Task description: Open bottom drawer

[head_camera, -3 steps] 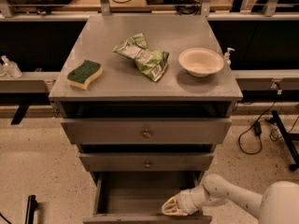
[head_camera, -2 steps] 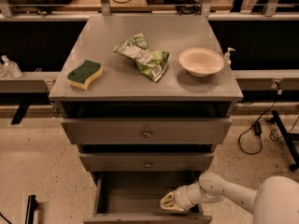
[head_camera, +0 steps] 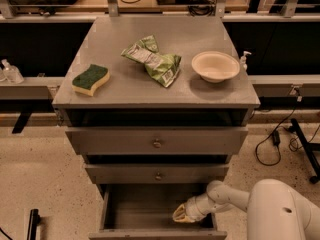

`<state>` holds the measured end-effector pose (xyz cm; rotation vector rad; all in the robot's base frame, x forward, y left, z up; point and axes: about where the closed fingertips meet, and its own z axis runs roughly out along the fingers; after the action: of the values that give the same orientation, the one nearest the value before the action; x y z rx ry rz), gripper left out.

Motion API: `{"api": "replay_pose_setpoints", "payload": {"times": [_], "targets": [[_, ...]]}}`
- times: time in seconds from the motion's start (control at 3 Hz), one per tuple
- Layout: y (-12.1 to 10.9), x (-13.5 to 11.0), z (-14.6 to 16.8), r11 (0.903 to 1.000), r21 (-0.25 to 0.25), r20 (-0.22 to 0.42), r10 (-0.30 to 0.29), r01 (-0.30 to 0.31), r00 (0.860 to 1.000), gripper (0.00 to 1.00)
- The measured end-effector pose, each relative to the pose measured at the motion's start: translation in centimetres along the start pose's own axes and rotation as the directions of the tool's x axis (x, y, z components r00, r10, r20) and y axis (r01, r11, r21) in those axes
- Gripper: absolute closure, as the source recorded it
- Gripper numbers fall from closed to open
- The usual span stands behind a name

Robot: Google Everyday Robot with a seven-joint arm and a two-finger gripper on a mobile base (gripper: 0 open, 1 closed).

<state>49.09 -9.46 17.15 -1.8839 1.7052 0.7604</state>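
The bottom drawer (head_camera: 142, 210) is standing pulled out at the foot of the grey cabinet (head_camera: 125, 95). Its plain inside is lying open to the left of the gripper (head_camera: 181, 215), which is hanging low in the drawer's right half, just behind the front panel. Directly above the gripper, the middle drawer (head_camera: 125, 174) and, over that, the top drawer (head_camera: 110, 142) are showing flat fronts, each with a small round knob. Higher still, on the cabinet top, a green-and-yellow sponge (head_camera: 90, 79) is lying up and to the left of the gripper. A crumpled green snack bag (head_camera: 155, 60) is resting almost straight above it, and a pale bowl (head_camera: 215, 65) is sitting up and slightly to the right. A small pump bottle (head_camera: 243, 61) is standing just past the bowl, beyond the cabinet's right edge. Black cables (head_camera: 272, 139) are trailing on the floor to the gripper's upper right. The white arm (head_camera: 225, 196) is reaching in from the lower right across the drawer's right side, bending at a joint and pointing the gripper leftward and slightly downward. Whether the gripper is released or clenched cannot be told.
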Motion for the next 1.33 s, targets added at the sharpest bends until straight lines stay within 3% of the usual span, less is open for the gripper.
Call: {"api": "replay_pose_setpoints", "payload": {"times": [0.33, 0.67, 1.0, 1.33], "targets": [[0.8, 1.2, 0.3, 0.9996, -0.021, -0.035, 0.019, -0.02, 0.999, 1.0], [2.6, 1.4, 0.9, 0.9973, -0.073, -0.075, 0.005, -0.01, 0.997, 1.0], [4.4, 0.7, 1.1, 0.9935, -0.112, -0.025, -0.026, 0.023, 0.999, 1.0], [4.4, 0.7, 1.1, 0.9935, -0.112, -0.025, -0.026, 0.023, 0.999, 1.0]]}}
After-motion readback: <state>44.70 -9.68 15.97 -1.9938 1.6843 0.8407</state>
